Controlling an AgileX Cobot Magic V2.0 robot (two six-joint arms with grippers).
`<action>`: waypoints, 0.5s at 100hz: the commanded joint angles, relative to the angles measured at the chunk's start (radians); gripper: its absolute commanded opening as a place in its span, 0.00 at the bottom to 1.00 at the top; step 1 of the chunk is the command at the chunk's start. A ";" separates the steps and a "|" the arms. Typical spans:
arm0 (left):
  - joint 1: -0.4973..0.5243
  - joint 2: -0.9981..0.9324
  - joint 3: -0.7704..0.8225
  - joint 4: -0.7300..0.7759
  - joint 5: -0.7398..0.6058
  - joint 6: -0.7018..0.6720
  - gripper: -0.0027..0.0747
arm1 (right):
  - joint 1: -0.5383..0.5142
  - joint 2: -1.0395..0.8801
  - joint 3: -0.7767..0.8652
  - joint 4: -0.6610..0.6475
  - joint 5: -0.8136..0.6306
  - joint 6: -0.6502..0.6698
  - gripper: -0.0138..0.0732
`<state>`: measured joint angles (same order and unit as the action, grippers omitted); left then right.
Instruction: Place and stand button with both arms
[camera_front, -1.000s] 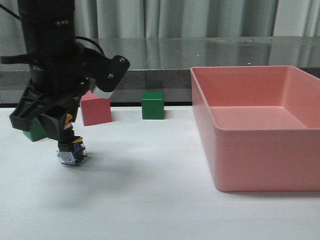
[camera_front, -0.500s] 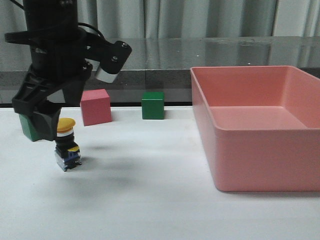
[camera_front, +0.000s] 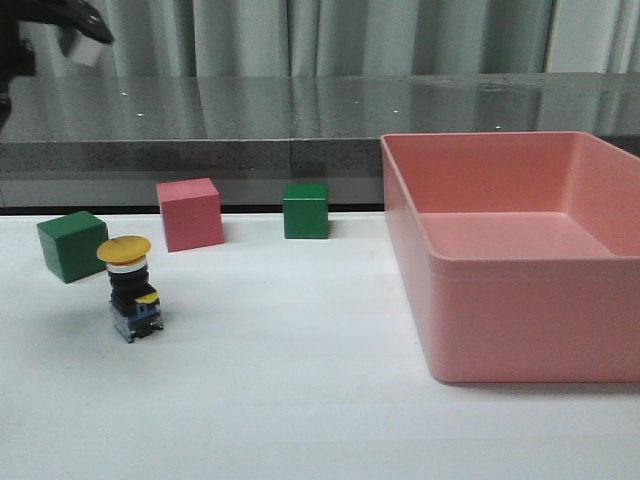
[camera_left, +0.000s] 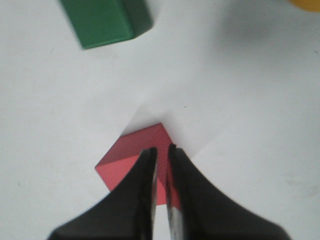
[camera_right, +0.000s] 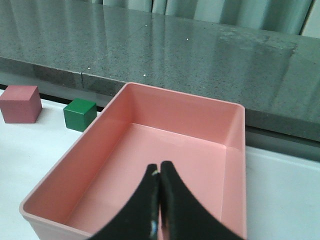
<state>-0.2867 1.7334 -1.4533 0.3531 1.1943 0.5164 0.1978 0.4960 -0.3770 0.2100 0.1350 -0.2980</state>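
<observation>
White counter (camera_front: 300, 400) before grey ledge (camera_front: 300, 120) and curtains (camera_front: 350, 35); button (camera_front: 130, 288) upright left; left gripper (camera_left: 161, 165) nearly together, right gripper (camera_right: 159, 192) together.

You see each claw as two slim, matte black, tapering fingers: left claw (camera_left: 161, 192), right claw (camera_right: 159, 207). A black left arm (camera_front: 40, 20) carries a white block.

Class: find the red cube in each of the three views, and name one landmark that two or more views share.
Front view: red cube, back left, between two green cubes.
Left wrist view: behind the claw tips.
Right wrist view: far left edge, beside a green cube.
Shared landmark: pink bin, in front and right wrist views.
</observation>
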 joint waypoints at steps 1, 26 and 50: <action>0.069 -0.103 -0.037 -0.053 -0.072 -0.119 0.01 | -0.005 0.000 -0.025 0.004 -0.084 -0.003 0.09; 0.148 -0.358 0.060 -0.258 -0.376 -0.121 0.01 | -0.005 0.000 -0.025 0.004 -0.084 -0.003 0.09; 0.141 -0.748 0.439 -0.424 -0.671 -0.121 0.01 | -0.005 0.000 -0.025 0.004 -0.084 -0.003 0.09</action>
<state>-0.1421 1.1292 -1.1078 -0.0115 0.6802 0.4068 0.1978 0.4960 -0.3770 0.2100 0.1350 -0.2980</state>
